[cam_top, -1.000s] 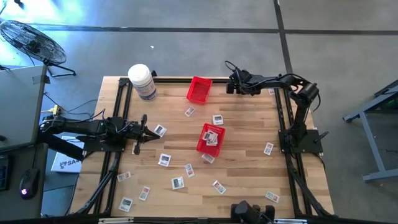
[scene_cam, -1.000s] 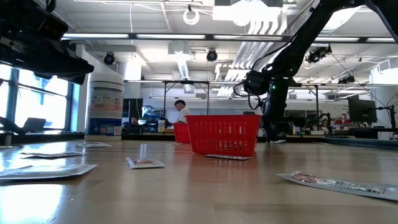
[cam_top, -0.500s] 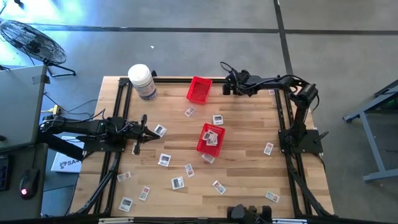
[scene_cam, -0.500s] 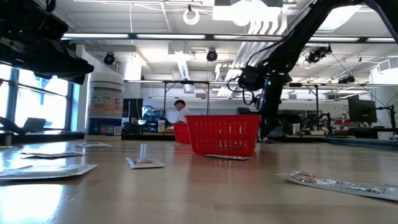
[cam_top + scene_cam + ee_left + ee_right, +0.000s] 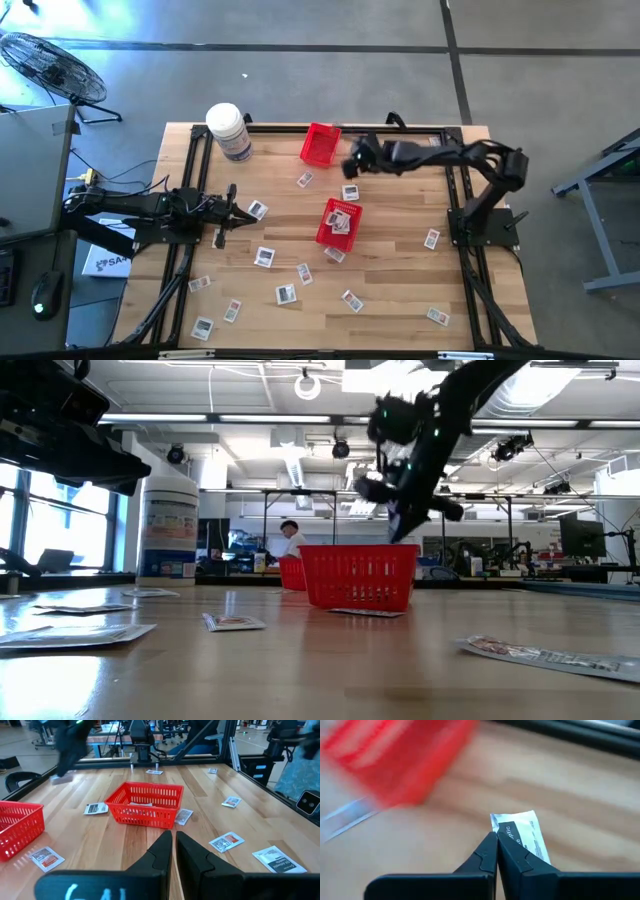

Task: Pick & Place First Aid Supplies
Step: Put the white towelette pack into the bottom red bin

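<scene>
Right end effector (image 5: 496, 839), one packet (image 5: 522, 831)

Wooden table (image 5: 400, 260) carries scattered packets (image 5: 264, 257), two baskets (image 5: 338, 224), jar (image 5: 229, 131).

red mesh baskets (image 5: 338, 222), white packets (image 5: 264, 257) with dark print, pale wood table (image 5: 400, 270)

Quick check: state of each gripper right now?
Left gripper: jaws shut, holding nothing, at the table's left side.
Right gripper: jaws shut on a packet, raised between the two red baskets.
</scene>
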You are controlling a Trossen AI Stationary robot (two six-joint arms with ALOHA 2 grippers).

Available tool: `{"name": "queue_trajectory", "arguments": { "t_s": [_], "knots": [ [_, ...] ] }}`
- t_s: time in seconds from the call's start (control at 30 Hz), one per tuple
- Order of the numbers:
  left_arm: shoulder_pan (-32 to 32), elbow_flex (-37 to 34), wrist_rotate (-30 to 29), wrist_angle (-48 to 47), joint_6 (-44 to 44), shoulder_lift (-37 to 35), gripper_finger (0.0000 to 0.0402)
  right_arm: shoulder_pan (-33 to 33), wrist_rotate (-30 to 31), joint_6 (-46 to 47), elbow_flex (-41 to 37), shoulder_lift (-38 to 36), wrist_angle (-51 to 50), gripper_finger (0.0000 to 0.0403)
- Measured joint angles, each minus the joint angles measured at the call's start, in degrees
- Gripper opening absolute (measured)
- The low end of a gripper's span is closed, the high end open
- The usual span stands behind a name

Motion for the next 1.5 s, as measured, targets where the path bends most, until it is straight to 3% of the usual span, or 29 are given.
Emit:
{"name": "queue_trajectory", "arguments": {
  "t_s": [0.27,0.53,0.87,1.17,1.5],
  "knots": [
    [0.0,0.0,0.0,0.0,0.0,0.0,0.0021,17.5,-5.6,-2.5,0.0,-1.4,5.3,0.0001],
    [0.0,0.0,0.0,0.0,0.0,0.0,0.0021,28.3,-2.6,-9.8,0.0,-1.0,8.6,0.0],
    [0.0,0.0,0.0,0.0,0.0,0.0,0.0021,28.6,-0.1,-13.0,0.0,6.0,11.7,0.0009],
    [0.0,0.0,0.0,0.0,0.0,0.0,0.0021,26.6,-1.6,-12.3,0.1,6.3,12.4,0.0071],
    [0.0,0.0,0.0,0.0,0.0,0.0,0.0021,29.7,-6.7,-20.8,12.4,7.7,18.6,0.0089]
  ]
}}
